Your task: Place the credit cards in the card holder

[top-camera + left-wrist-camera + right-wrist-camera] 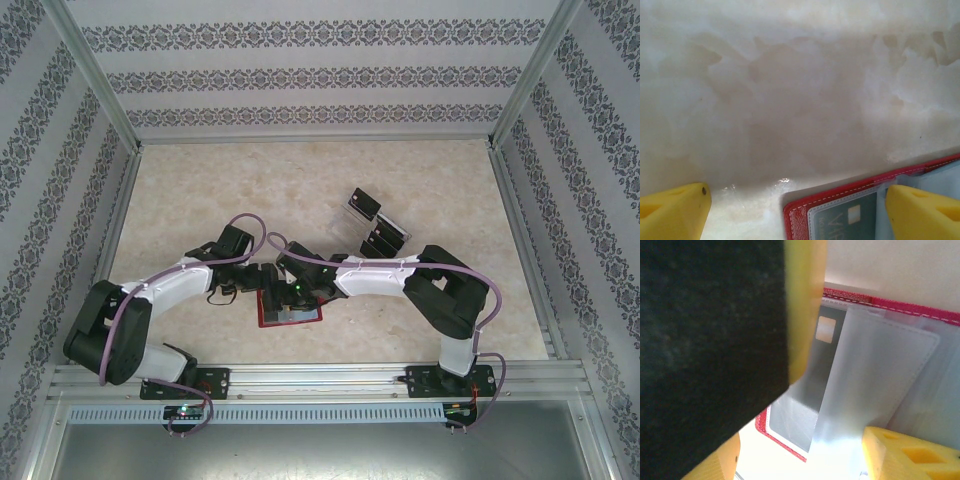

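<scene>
Step in hand, as I read it: working over the card holder (290, 313), which lies opened flat on the worktop (200, 190) near the front edge, betw the 2 arm bases. One card w/ a gold chip (825, 340) already sits in a grey pocket by the red stitched border

Left pincer (797, 197) is released and spread wide. One yellow finger (675, 212) is over bare worktop, the other over the holder's pocket side; touching or just above, can't tell. Right pincer (832, 405) hangs low over the pockets w/ the left pincer's black jaw (710, 355) close to the lens, partly hiding one of its fingers. The opposite finger stands apart from that one, w/ no card betw them

Next move, prob: once a card is in hand, line its leading edge w/ a free pocket mouth under the clear flap (875, 375) and go in shallow, parallel to the pocket. The flap looks limp, so it could buckle or ride up. Left pincer would need to pin the holder so it doesn't skate

Room: the wrists crowd together right above the holder, little slack betw them. Worktop is bare to the left & far side. The clear rack (378, 225) w/ black cards (362, 203) stands well apart, far-right, so the path to it looks open
</scene>
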